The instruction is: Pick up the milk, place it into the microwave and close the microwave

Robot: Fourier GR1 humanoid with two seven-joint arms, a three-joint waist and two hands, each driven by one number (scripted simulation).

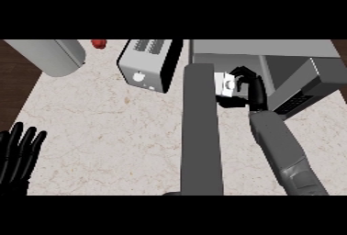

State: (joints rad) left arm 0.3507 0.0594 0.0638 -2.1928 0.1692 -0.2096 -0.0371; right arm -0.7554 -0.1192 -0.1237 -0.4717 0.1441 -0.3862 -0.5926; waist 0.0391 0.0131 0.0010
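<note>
A small white milk carton (226,84) is held above the counter, right at the left front of the open grey microwave (264,49). My right hand (252,87) is curled round the carton from its right side and hides part of it. The microwave's door (308,87) hangs open at the left, the dark keypad showing at the right. At the lower left edge my left hand (19,153) rests open, fingers up, far from the milk.
The door, a tall grey slab (201,133), runs from the lower edge up to the carton's left and covers part of it. A white toaster (143,64) stands left of it. Farther left are a grey cylinder (53,56) and a small red thing (99,43).
</note>
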